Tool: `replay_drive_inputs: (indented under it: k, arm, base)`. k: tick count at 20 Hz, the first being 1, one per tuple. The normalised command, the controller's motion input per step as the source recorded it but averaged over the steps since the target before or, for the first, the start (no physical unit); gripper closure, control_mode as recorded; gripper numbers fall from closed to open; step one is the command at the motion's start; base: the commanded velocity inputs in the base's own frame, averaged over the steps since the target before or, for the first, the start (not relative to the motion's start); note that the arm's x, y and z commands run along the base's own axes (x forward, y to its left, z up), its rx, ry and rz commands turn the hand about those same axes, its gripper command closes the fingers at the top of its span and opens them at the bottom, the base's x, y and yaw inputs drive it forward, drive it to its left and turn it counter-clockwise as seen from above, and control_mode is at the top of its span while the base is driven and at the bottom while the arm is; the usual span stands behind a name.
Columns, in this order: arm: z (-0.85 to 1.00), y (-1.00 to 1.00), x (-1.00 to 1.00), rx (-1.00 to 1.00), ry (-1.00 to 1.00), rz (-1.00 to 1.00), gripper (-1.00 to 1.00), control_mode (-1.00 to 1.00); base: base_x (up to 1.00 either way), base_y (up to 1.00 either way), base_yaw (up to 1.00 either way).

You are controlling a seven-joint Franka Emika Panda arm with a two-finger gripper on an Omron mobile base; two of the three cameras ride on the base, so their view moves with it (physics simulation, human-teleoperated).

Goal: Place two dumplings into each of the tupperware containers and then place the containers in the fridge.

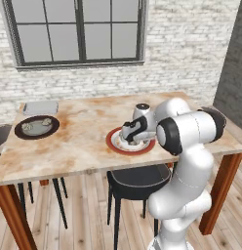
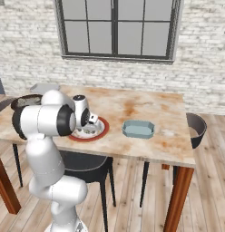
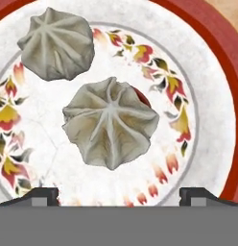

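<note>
Hovering low over the red-rimmed plate (image 1: 113, 141) near the bench's (image 1: 84, 146) front edge, the claw (image 3: 118, 194) stands wide apart and holds nothing. Two dumplings (image 3: 110, 122) lie on that plate, one centred between the tips. One tupperware container (image 2: 138, 128) sits empty toward the bench's right end, another (image 1: 40, 108) at the far left corner. By my judgement, nothing is packed yet; filling and fridge placement remain.

A home dining corner of a kitchen: a whitewashed brick wall (image 1: 181, 53) with a dark-framed paned window (image 1: 76, 31), pale wood plank floor (image 2: 132, 204), and a marbled tabletop (image 1: 79, 134) on wooden legs, with dark round chairs (image 1: 135, 181) tucked under it. Plates (image 1: 113, 139) of dumplings (image 3: 110, 122) and a food container (image 2: 138, 128) sit on it.
</note>
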Motion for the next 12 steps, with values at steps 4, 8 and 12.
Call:
replay_drive_inputs:
  k: [4, 8, 12]
  arm:
    - [-0.04, 0.00, 0.37, 0.00, 0.00, 0.00, -1.00, -1.00]
    - [-0.11, 0.00, 0.18, 0.00, 0.00, 0.00, -1.00, -1.00]
    - [-0.19, 0.00, 0.03, 0.00, 0.04, 0.00, -1.00, -1.00]
  base:
    - [0.00, 0.00, 0.00]
    - [0.00, 0.00, 0.00]
    - [0.00, 0.00, 0.00]
